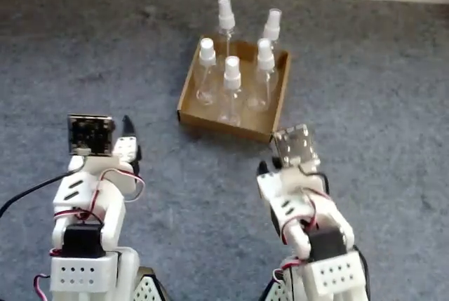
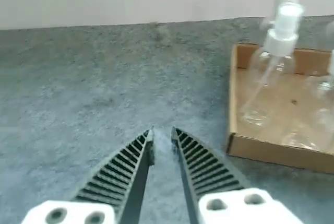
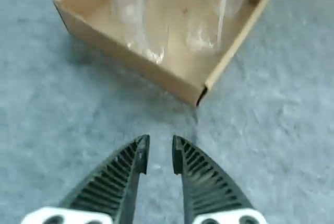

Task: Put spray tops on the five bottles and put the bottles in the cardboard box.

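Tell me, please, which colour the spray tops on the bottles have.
White. The spray tops on the clear bottles show best in the high view.

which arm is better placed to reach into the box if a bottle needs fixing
Right. The right gripper sits just short of the cardboard box's near corner, facing it; the left gripper is farther off to the side, over bare carpet.
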You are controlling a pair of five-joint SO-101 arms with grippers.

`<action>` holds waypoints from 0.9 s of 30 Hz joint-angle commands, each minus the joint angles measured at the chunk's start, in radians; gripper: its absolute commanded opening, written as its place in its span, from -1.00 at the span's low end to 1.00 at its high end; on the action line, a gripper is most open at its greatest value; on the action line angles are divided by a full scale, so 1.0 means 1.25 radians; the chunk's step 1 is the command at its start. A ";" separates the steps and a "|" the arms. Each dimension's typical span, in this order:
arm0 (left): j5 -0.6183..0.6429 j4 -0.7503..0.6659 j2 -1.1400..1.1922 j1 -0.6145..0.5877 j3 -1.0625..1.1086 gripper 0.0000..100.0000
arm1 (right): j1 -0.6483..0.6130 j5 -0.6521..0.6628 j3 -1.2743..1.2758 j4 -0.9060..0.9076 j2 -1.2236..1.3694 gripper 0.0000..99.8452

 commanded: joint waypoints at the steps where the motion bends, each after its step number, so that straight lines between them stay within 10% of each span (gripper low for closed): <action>1: -0.002 0.027 -0.008 -0.062 -0.009 -0.97 | 0.014 0.007 0.079 0.072 -0.211 -0.93; 11: -0.002 0.107 -0.008 -0.100 0.105 -0.97 | 0.015 0.007 0.133 0.100 -0.203 -0.93; 27: -0.002 -0.083 0.001 -0.102 0.299 -0.98 | 0.154 0.007 0.301 0.105 -0.201 -0.93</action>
